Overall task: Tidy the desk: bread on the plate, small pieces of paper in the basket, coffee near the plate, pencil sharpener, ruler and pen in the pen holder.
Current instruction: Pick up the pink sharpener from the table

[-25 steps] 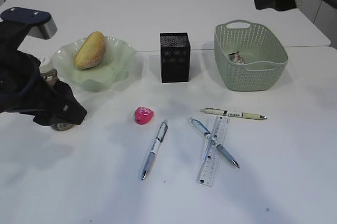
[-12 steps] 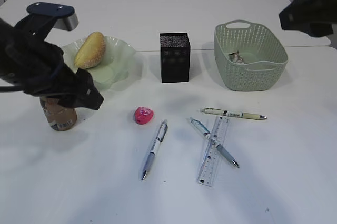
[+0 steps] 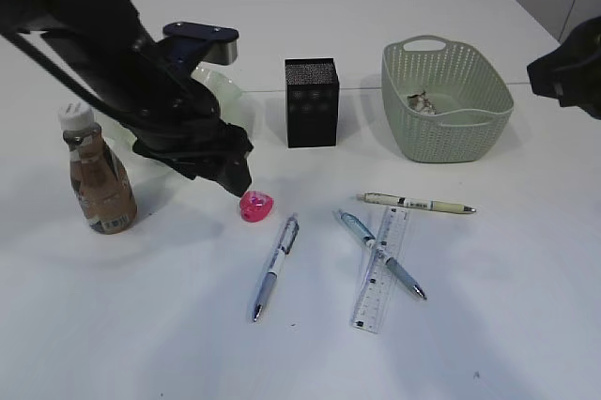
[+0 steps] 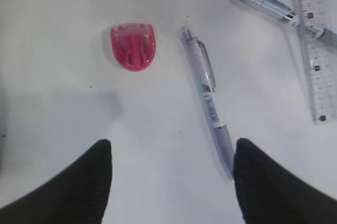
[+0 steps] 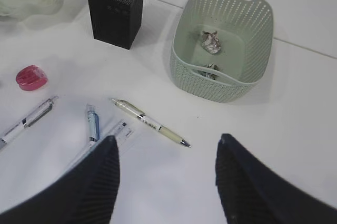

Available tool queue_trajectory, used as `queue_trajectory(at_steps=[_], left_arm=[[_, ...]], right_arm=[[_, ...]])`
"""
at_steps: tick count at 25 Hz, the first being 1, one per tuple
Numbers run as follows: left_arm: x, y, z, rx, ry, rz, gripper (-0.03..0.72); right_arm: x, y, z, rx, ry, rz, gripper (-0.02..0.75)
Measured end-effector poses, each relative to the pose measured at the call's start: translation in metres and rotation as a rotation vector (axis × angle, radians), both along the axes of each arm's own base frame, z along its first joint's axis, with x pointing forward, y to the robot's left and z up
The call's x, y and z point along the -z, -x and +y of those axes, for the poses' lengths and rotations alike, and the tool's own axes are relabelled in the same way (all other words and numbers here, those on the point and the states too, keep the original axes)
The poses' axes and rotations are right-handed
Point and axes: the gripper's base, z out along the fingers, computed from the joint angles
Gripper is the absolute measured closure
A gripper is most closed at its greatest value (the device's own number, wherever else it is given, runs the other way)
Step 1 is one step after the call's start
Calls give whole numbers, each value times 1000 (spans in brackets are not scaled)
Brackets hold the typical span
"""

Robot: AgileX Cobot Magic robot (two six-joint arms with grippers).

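- Lying on the white desk (image 3: 169, 325), the pink pencil sharpener (image 3: 255, 206) sits free in front of the plate (image 3: 221, 84), with the left gripper (image 3: 233, 177) poised just above and beside it, jaws apart and holding nothing.
- Left wrist view confirms this: the sharpener shows ahead of the two spread fingers (image 4: 73, 187), not touching either one.
- A blue-and-white pen (image 3: 274, 268) lies just right of the sharpener; a second blue pen (image 3: 383, 254) lies crossed over the clear ruler (image 3: 382, 270); a cream pen (image 3: 416, 203) lies beyond them, nearer the basket.
- Pen holder (image 3: 311, 102) stands upright at centre rear, between plate and basket (image 3: 445, 104); whether anything is inside cannot be told.
- Basket holds two crumpled paper pieces (image 5: 211, 42), seen in the right wrist view.
- Coffee bottle (image 3: 97, 175) stands upright at left, near the plate, apart from the arm.
- Plate is largely hidden behind the left arm; the bread is barely visible, at the top corner of the right wrist view.
- Right gripper (image 5: 166, 176) hangs high at the right edge, jaws apart, empty.
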Motion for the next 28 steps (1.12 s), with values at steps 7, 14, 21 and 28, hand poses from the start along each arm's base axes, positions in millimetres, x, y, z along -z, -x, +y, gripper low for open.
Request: queue_trajectory(at_steps=[7,14,21,28], left_arm=[[37,-33,-21,-36,-154,118,179],[55,-63,-41,-21,-218,134,179],[79,-78,-48,-34,-271,171,179],[95,-79,-48,-43,-290,196,179]], right_arm=[[0,0,-1,-1,10,-4,278],[-1,-1,-1,-2,28,-12,278],[0,-1,-2,-2,30,-11,278],[0,-1,-2,-2,30,-11,278]])
